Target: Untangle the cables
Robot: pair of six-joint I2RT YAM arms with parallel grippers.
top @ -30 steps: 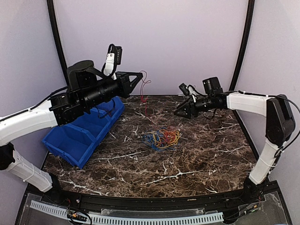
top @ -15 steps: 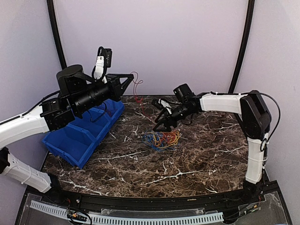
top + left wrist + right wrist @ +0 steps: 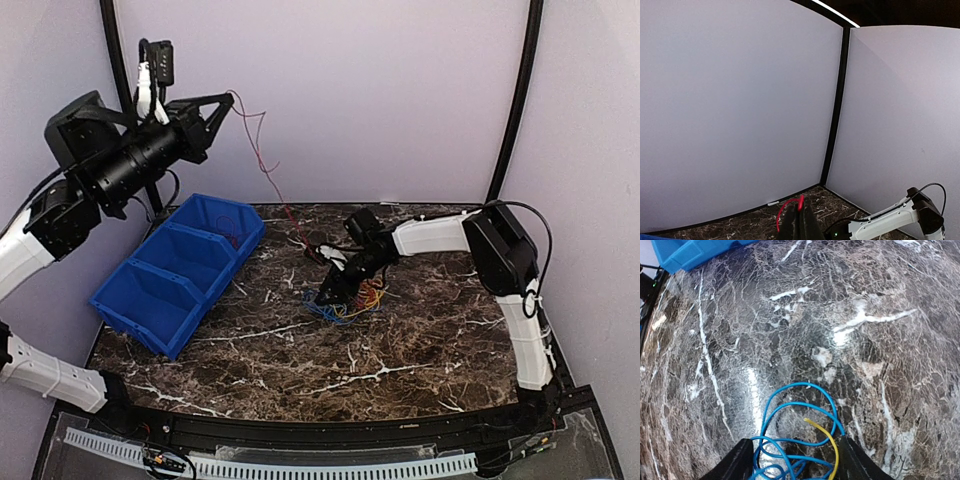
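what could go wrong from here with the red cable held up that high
1. The left pincer is shut on the red cable, which stretches down toward the tangle. Lifting further may drag the whole tangle or slip the cable free.
2. The right pincer stands open around the blue cable and the yellow cable. Closing may pinch both together.

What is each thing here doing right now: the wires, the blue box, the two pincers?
Red cable: hanging from the left pincer down toward the table.
Blue cable: looped on the table.
Yellow cable: lying over the blue loops.
Left pincer: shut on the red cable, up high.
Right pincer: open, low over the blue and yellow cables.
Bin: upright on the table.
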